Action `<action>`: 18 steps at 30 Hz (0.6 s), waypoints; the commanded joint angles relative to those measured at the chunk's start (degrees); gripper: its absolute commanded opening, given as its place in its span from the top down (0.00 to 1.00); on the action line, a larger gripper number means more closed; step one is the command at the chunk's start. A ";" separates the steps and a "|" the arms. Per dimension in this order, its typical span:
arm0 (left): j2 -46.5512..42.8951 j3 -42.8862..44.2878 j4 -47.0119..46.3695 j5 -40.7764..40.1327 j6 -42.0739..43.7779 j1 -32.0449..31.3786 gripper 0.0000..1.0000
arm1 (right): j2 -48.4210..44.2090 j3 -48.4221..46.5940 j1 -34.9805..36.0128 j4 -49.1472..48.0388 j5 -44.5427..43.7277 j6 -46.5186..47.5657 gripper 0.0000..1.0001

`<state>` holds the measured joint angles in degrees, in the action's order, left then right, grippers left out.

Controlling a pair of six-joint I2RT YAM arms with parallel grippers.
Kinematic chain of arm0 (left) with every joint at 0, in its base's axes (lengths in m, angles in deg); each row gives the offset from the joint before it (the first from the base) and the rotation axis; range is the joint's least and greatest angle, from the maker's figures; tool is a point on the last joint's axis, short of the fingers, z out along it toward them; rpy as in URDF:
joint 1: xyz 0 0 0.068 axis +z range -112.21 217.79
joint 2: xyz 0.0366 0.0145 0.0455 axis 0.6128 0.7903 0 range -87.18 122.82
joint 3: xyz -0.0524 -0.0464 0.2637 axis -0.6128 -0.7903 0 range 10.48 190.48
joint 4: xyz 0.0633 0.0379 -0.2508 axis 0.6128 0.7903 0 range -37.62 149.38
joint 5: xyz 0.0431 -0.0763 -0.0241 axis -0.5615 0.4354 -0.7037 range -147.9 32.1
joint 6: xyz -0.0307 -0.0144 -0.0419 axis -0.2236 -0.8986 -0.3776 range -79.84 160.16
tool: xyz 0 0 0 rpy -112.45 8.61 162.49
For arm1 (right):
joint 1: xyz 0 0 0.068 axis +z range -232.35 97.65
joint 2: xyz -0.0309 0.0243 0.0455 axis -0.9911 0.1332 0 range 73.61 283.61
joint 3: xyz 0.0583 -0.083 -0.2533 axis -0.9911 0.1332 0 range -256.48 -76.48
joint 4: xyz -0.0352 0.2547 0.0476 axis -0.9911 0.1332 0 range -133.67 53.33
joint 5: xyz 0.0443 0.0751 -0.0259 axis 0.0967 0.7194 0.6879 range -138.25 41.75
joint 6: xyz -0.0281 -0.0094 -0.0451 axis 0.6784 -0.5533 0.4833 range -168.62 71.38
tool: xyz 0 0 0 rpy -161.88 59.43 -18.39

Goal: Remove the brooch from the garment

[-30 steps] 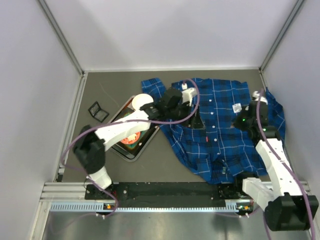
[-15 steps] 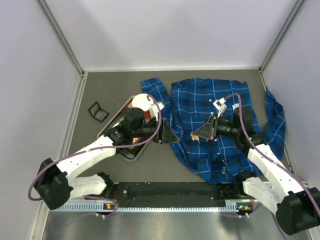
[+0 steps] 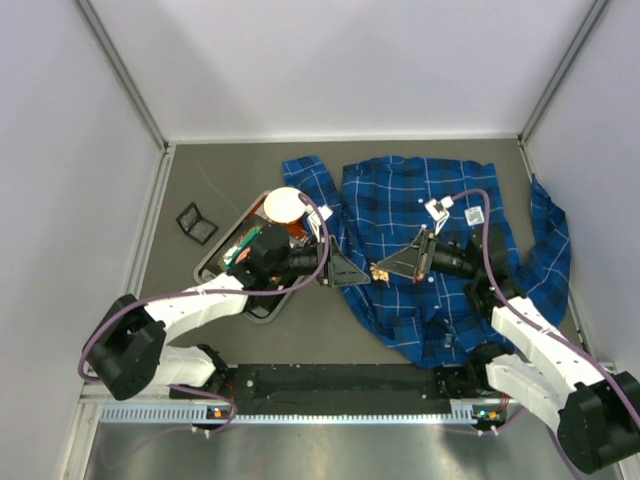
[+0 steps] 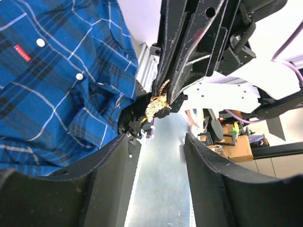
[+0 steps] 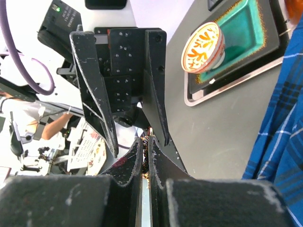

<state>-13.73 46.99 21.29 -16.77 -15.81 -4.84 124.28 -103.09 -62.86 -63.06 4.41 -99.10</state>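
Top: right gripper (image 3: 382,269) clamps brooch (image 3: 379,271), clear of garment (image 3: 440,200); left gripper (image 3: 358,273) gapes just beside. Left wrist: brooch protrudes from right's tips. Right wrist: pinch tight. Probably best: left closes on exposed flower before right lets go.

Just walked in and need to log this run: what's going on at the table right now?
The right gripper is shut on the small gold brooch, holding it in the air, clear of the plaid shirt spread on the table. The left gripper faces it, open, pointed at the brooch but not touching it. So the brooch is off the shirt.
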 commanded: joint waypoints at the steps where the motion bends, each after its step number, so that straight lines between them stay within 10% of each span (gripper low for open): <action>1: 0.82 -0.39 -10.73 2.55 -1.86 -0.17 0.45 | 0.04 0.59 0.99 -8.54 0.77 -3.22 1.00; 18: 8.38 -0.48 -25.86 3.26 -10.13 -1.49 0.65 | 0.48 2.26 1.96 -13.21 1.91 -7.35 1.00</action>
<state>-6.04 46.42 4.51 -14.41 -23.96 -5.80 124.41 -101.19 -61.86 -71.98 5.48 -106.22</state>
